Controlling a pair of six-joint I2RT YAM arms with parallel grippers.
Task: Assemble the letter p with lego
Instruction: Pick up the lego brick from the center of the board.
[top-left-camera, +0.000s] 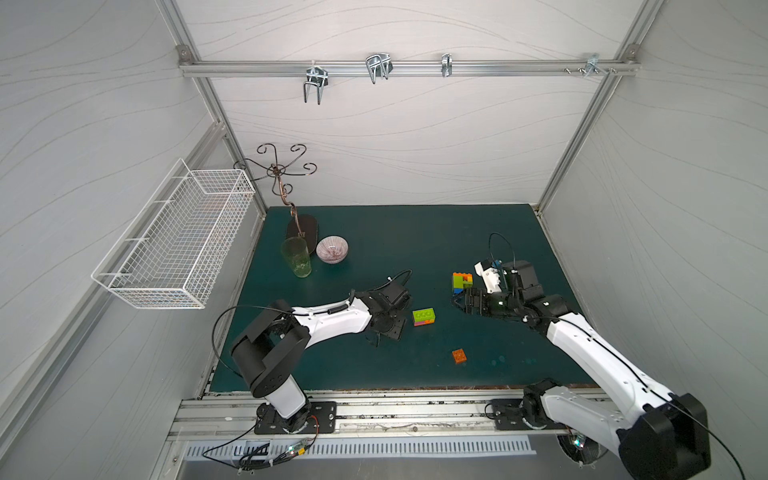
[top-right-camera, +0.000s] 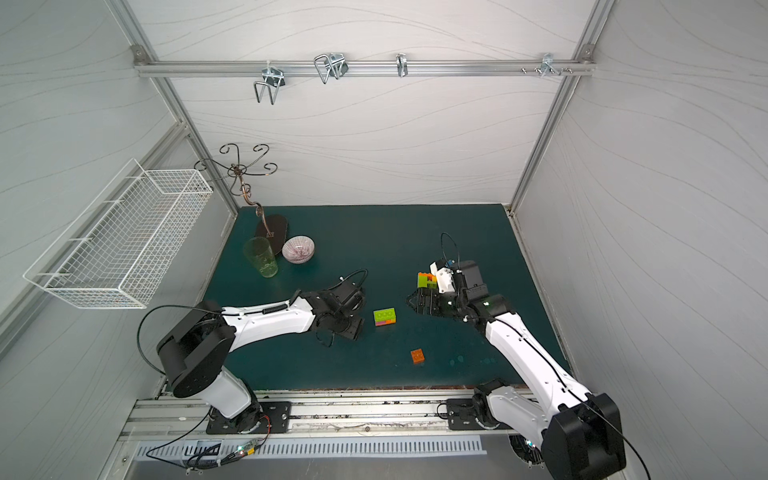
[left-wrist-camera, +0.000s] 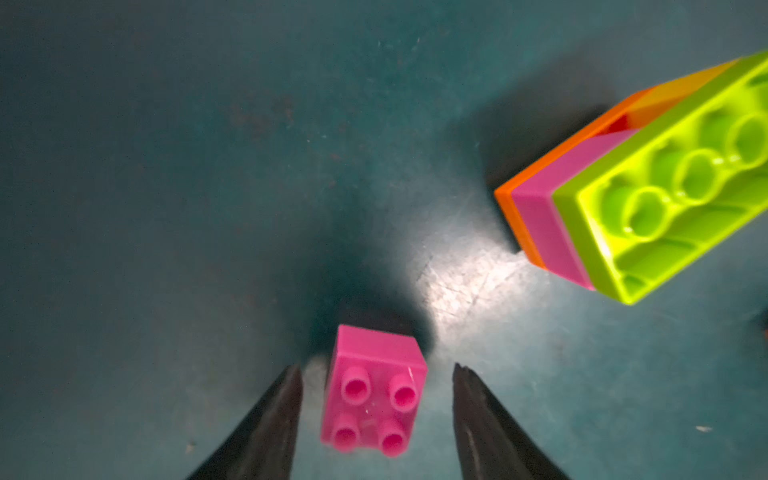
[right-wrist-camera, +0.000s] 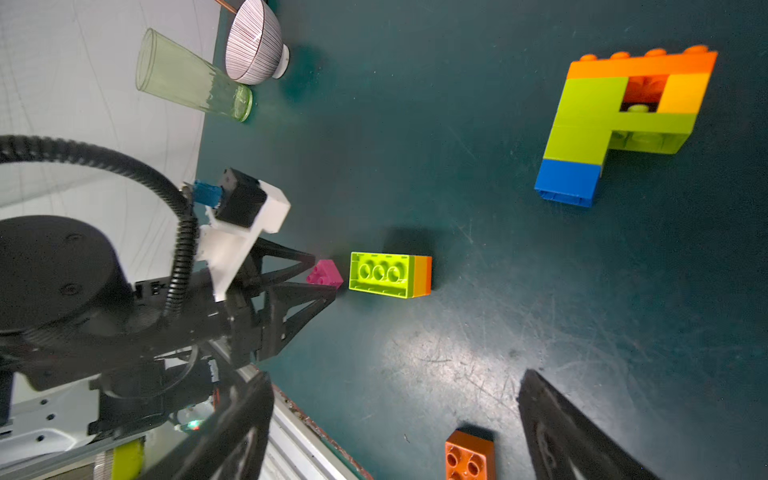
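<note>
Checking the left wrist camera, I found the left gripper (left-wrist-camera: 376, 368) released, its black fingers (left-wrist-camera: 270, 424) straddling a small magenta brick (left-wrist-camera: 374, 395) on the green mat (left-wrist-camera: 166, 166), with a gap on each side. Just beside it lay a stack (left-wrist-camera: 648, 187) of lime, magenta and orange bricks. The P-shaped build (right-wrist-camera: 602, 120), orange on top, lime in the middle and blue at the foot, sat right of centre, near the right gripper (right-wrist-camera: 397, 374), which was spread wide and gripped nothing. A loose orange brick (top-left-camera: 459, 356) lay nearer the arm bases. The bowl (top-left-camera: 332, 249) and glass (top-left-camera: 296, 257) stood far left.
</note>
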